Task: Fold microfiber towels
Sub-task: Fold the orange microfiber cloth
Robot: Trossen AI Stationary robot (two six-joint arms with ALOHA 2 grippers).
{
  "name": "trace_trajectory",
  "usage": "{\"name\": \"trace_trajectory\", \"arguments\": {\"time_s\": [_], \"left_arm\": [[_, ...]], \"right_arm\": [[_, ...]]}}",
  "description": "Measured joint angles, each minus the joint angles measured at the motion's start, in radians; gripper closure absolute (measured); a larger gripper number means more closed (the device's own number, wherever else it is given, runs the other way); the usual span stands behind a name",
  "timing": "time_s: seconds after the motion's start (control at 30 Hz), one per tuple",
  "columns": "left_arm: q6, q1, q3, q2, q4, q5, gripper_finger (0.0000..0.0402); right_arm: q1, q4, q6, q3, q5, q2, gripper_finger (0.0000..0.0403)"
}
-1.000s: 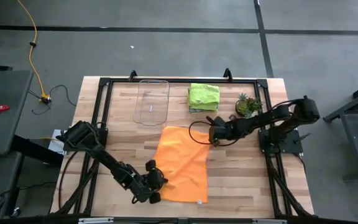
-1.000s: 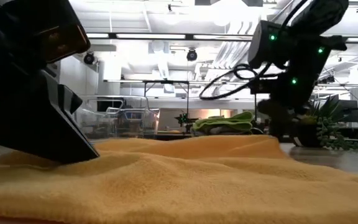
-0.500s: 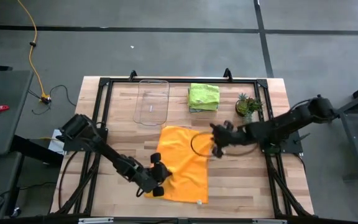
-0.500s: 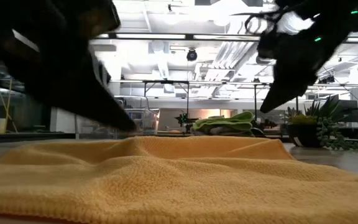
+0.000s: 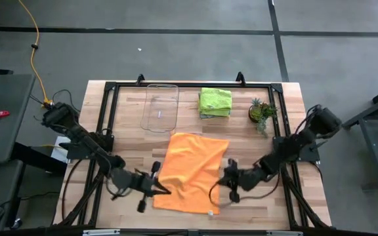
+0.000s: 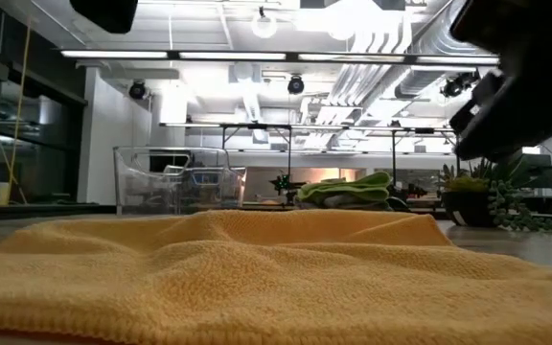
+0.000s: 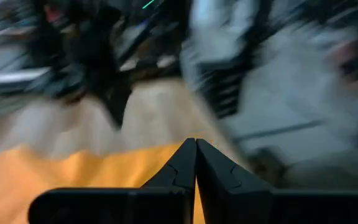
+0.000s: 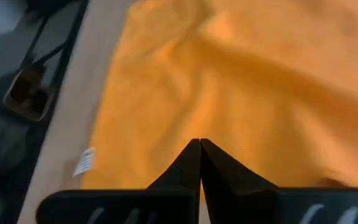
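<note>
Clear tray [image 5: 160, 108] at table's [image 5: 254, 200] far edge, potted plant [image 5: 262, 111] far right, yellow cable [image 5: 37, 49] on floor

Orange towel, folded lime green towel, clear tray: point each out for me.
orange towel [image 5: 192, 172], high view, middle of the cloth.
lime green towel [image 5: 215, 101], high view, top of the fold.
clear tray [image 5: 160, 124], high view, near rim.
</note>
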Motion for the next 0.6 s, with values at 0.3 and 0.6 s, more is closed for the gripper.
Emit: {"name": "trace_trajectory", "arguments": {"time_s": [0.3,0.6], "left_arm": [[-0.017,0.165,-0.134,-0.103,0.145,0.149,0.0401],[0.063,0.216,-0.111,-0.156,0.127,0.194,0.0401]], "right_arm": [[0.085,-0.007,-0.017,0.196,-0.046,0.255,0.0403],[0.116,-0.153,0.048,0.337,-0.112,0.347,0.0403]]}}
